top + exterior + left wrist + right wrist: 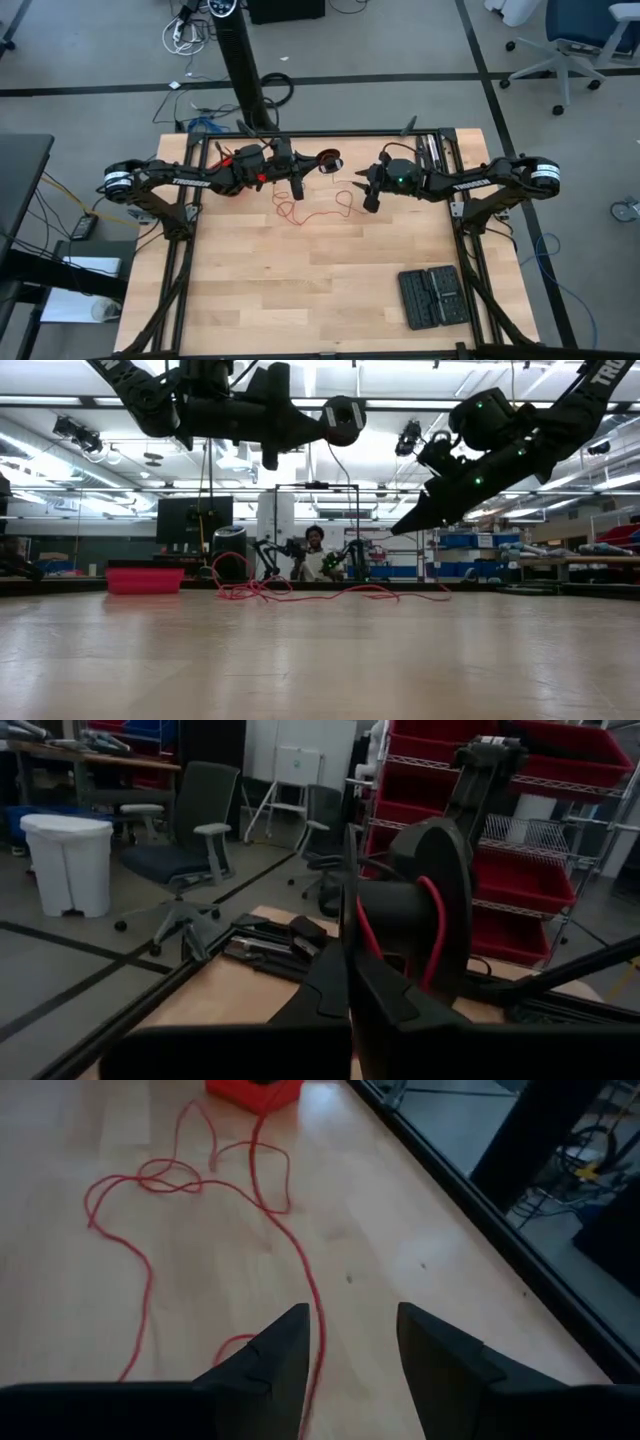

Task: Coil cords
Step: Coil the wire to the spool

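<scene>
From above, the left gripper [325, 162] is raised over the far middle of the table [330, 290], holding a small dark spool [330, 161] at its tip. The red wire [310, 212] lies loose on the wood just below it in slack loops. The right gripper [363, 190] hangs close by on the other side, its fingers apart and empty, just beside the wire's nearest loop.

At table height, the spool [343, 420] sits high above the surface, and the wire [320, 592] sprawls flat across the far boards, near a red box [145, 580]. The right gripper [410, 523] points down toward it but is well clear of the wood.

The left wrist view shows the fingers closed on the spool [425, 905], with a strand or two of red wire [432, 935] over the hub; how many turns are wound is hard to judge here.

The right wrist view shows the spread fingers [270, 1360] with one run of wire [315, 1315] passing between them.

To do this step well, the right gripper should probably descend straight over that run, pinch lightly and feed it taut toward the spool, avoiding the tangled loops [170, 1180] farther on.
</scene>
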